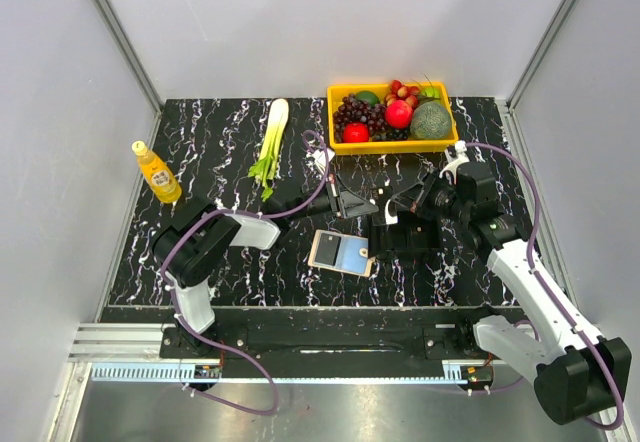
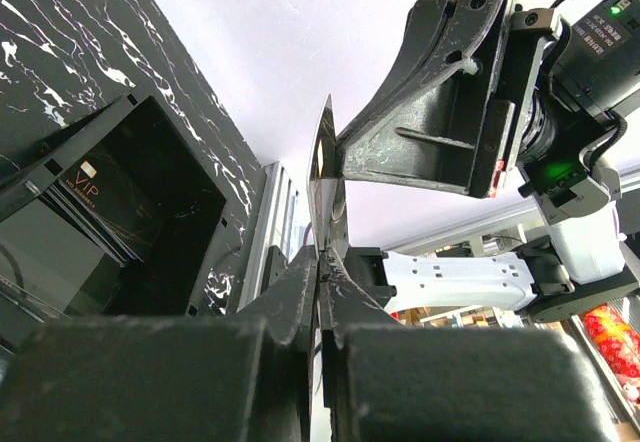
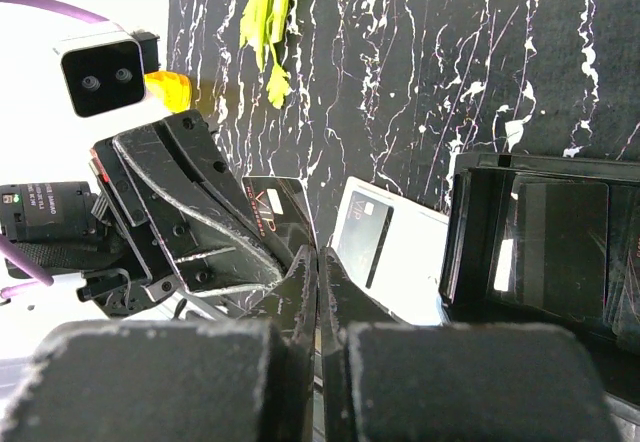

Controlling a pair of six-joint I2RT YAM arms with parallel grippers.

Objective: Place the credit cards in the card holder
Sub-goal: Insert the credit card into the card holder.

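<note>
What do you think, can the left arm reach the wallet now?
Probably yes: the wallet lies open, close beside the left gripper, nothing between. But the gripper is pinching a card.

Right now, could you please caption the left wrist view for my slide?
Edge-on card pinched by left gripper and right gripper together.

Top view looks down from behind on the whole table (image 1: 250,272). Wrist views, close, face each other across the card (image 2: 320,144).

Black white-veined table (image 1: 220,262), yellow tray (image 1: 400,146), orange bottle (image 1: 157,172), beige card holder (image 1: 341,253).
</note>
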